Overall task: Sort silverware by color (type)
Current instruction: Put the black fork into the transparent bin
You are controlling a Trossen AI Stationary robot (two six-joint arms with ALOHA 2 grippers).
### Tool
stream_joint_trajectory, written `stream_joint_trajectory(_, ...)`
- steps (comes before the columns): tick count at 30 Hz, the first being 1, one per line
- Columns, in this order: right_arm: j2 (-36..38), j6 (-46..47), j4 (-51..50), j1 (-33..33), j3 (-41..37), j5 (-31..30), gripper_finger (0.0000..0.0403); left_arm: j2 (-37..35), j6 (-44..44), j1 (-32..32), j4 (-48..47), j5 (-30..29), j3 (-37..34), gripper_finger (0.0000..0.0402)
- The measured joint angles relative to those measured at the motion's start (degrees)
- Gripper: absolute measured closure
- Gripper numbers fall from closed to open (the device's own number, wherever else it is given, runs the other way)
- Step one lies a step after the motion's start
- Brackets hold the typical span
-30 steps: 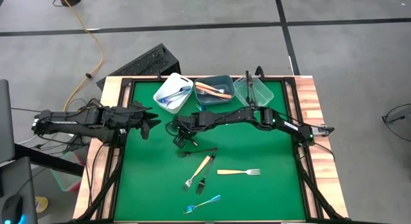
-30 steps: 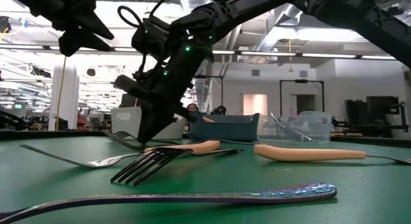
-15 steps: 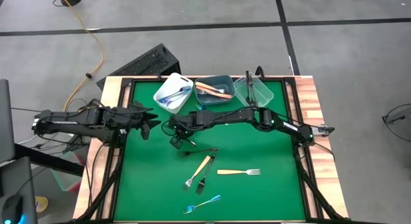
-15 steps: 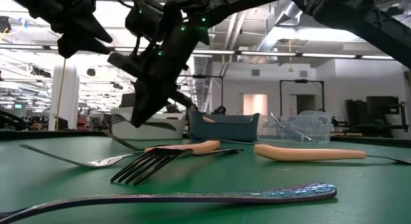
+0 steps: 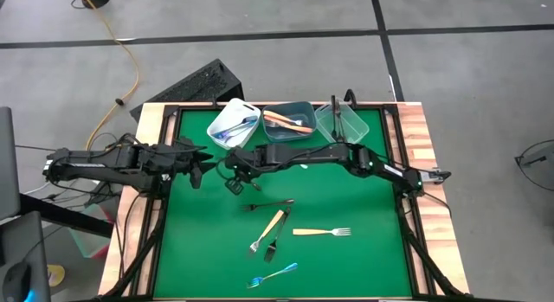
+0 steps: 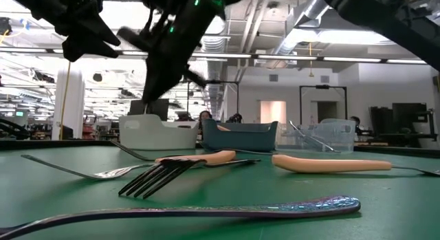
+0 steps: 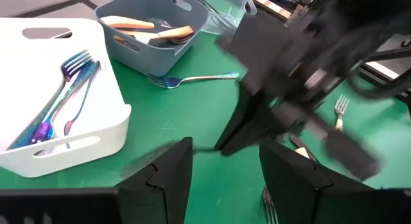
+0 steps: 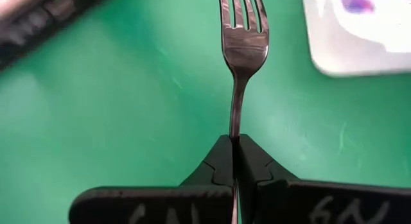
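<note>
My right gripper [image 5: 232, 183] hangs above the green mat's left middle, shut on a dark metal fork [image 8: 243, 31] whose tines point away past the fingertips. In the low view my right gripper [image 6: 157, 89] is well above the mat. My left gripper [image 7: 225, 179] waits open at the table's left side [image 5: 201, 168], holding nothing. Loose silverware lies flat on the mat: a black fork [image 5: 270, 203], two orange-handled forks [image 5: 270, 226] [image 5: 320, 232], a dark fork [image 5: 275, 248] and a blue fork [image 5: 273, 274]. My right gripper pinches the fork's thin stem [image 8: 233, 124], just behind the head, between its two fingertips. The fingers slant down and lie along the fork, so the head sticks out ahead of them. The handle is hidden behind the fingers. The fork is lifted clear of the mat.
Three bins stand along the far edge: a white one [image 5: 234, 125] with blue forks, a grey-blue one [image 5: 288, 120] with orange-handled pieces, a clear one [image 5: 342, 122]. Another blue fork [image 7: 192, 77] lies on the mat near the grey-blue bin. Wooden rails edge the table.
My right gripper has risen from the mat, staying shut, and has carried the fork up clear of the surface while drifting a little toward the table's left and far side. The loose silverware has stayed where it was.
</note>
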State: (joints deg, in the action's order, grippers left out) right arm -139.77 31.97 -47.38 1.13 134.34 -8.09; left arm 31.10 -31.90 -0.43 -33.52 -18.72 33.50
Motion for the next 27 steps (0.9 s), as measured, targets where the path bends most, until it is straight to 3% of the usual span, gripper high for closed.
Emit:
stream_joint_trajectory(9, 4.33, -2.28, -3.77, 0.77, 0.57, -5.42, 0.0394, 0.0, -0.75, -0.02, 0.04, -0.2, -0.02, 0.0237)
stream_joint_trajectory(27, 7.83, -5.02, -10.16, 0.5, 0.59, -5.83, 0.0394, 0.04, -11.4, -0.04, -0.76, -1.57, -0.02, 0.0237)
